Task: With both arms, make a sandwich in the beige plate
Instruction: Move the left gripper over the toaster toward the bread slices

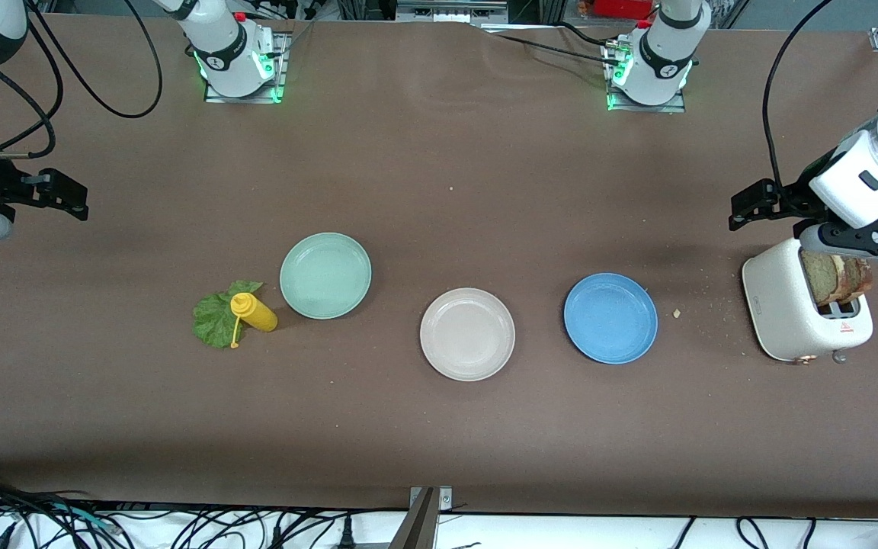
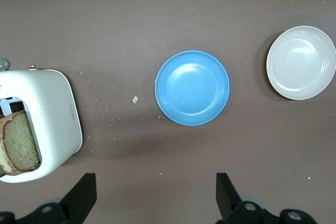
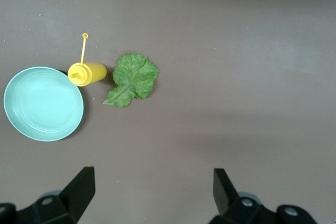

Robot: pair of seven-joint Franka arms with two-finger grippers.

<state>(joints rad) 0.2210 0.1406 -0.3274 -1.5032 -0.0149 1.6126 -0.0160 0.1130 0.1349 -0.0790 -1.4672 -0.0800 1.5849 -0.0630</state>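
**Sandwich not started: plate bare, both grippers empty**

Nothing assembled so far. Beige plate (image 1: 467, 334) bare, in the middle of the table between the mint-green plate (image 1: 325, 275) and the blue plate (image 1: 610, 318), touching neither. Two bread slices (image 1: 835, 278) upright in the slot of the white toaster (image 1: 805, 309) at the left arm's end of the table, with crumbs scattered on the table between toaster and blue plate. Lettuce leaf (image 1: 215, 319) flat on the table at the right arm's end, next to the yellow squeeze bottle (image 1: 254, 313) standing upright just beside the mint-green plate.

Left gripper (image 2: 153, 198) up over the table close by the toaster, jaws wide apart, holding nothing. Right gripper (image 3: 150, 195) over bare table near the right arm's end, well apart from the leaf, jaws likewise spread and empty.

Everything left to do, by the look of it: a slice onto the beige plate, the leaf on top, then the second slice.
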